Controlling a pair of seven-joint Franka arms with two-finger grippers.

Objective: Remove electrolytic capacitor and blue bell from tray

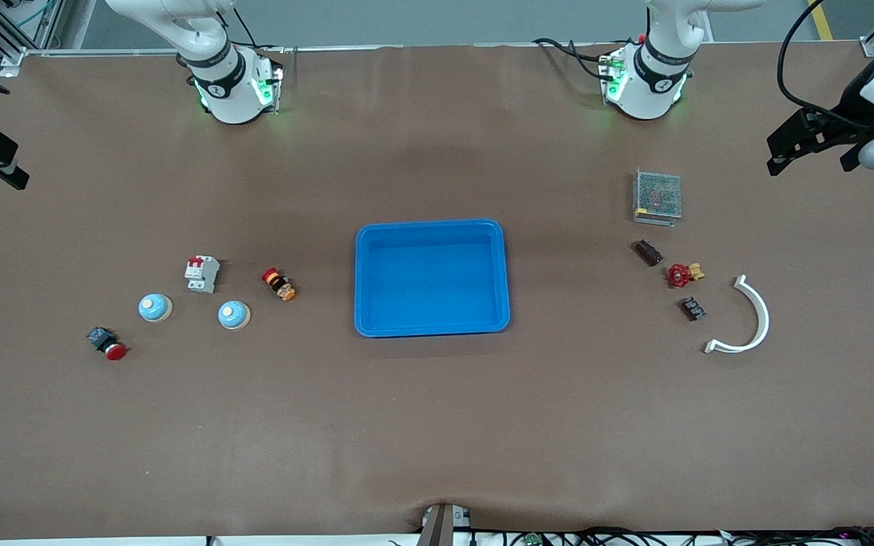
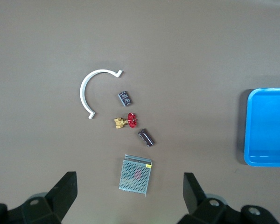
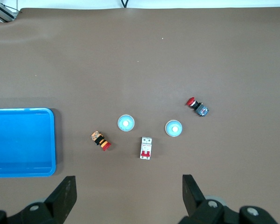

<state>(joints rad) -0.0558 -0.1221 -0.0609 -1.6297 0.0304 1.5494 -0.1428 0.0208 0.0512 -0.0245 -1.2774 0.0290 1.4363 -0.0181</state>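
Two dark capacitors lie toward the left arm's end of the table; in the left wrist view they are the cylinder and the labelled one. Two pale blue bells sit toward the right arm's end, and the right wrist view shows these bells too. My left gripper hangs open high over the mesh box, holding nothing. My right gripper hangs open high over bare table beside the breaker, also holding nothing.
A blue tray with nothing in it sits mid-table. Near the capacitors are a metal mesh box, a red valve and a white curved piece. By the bells lie a white breaker, an orange-red button and a red pushbutton.
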